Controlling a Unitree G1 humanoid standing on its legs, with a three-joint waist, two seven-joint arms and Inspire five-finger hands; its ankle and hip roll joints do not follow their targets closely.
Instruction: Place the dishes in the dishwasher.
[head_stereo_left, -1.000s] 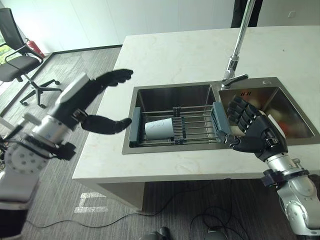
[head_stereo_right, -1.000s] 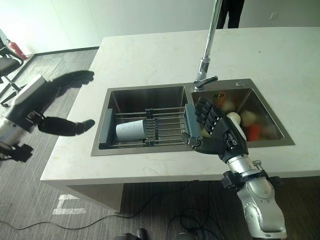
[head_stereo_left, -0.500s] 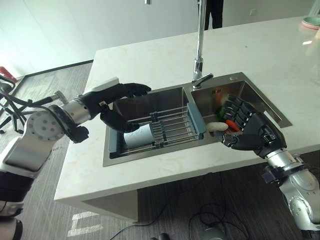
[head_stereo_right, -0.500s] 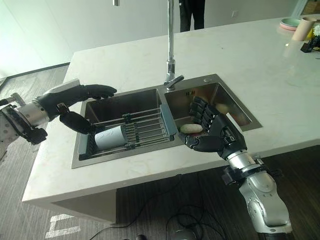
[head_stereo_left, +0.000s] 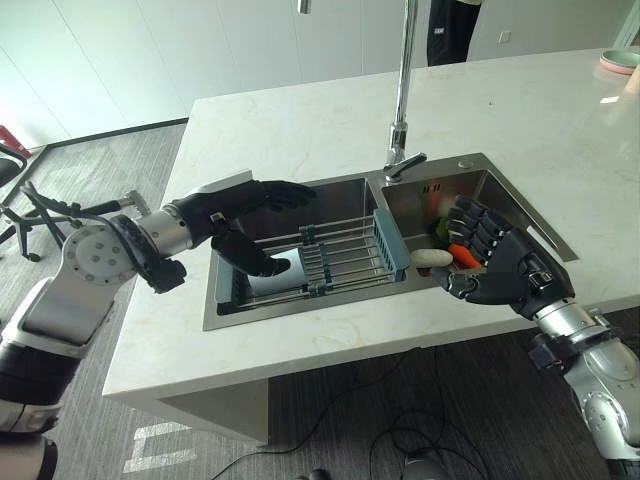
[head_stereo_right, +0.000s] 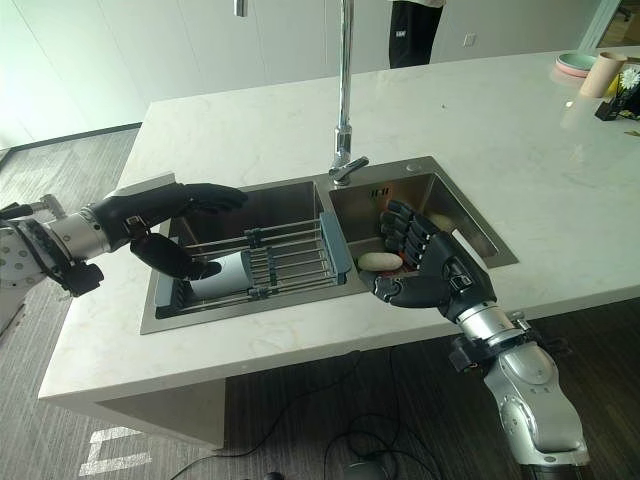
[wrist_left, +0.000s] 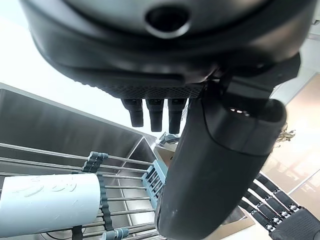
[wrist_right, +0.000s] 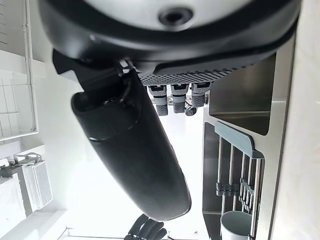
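Left eye view shows you the left hand over the left basin of the sink, its fingers straight and spread above the white cup and its thumb low beside the cup; it holds nothing. The cup lies on its side on the wire rack that spans this basin, at the end of the rack far from the faucet.

What can go wrong, in my judgement: the cup is round and rests on thin wires, so if your thumb or fingers touch it from one side before they close together, it can roll along the rack or slip off the wires into the basin. The hand must also come down between the rack's blue end pieces, and a finger can catch on a wire and pull the whole rack.

Your right hand hangs at the front edge of the right basin, just beside the sink rim, with its fingers half bent and empty. It is near the food there, so a careless move can knock it.

The right basin holds a pale oval piece, something orange and something green, which I cannot identify surely. On the worktop, well apart from the sink, stand a pink dish and a beige cup.
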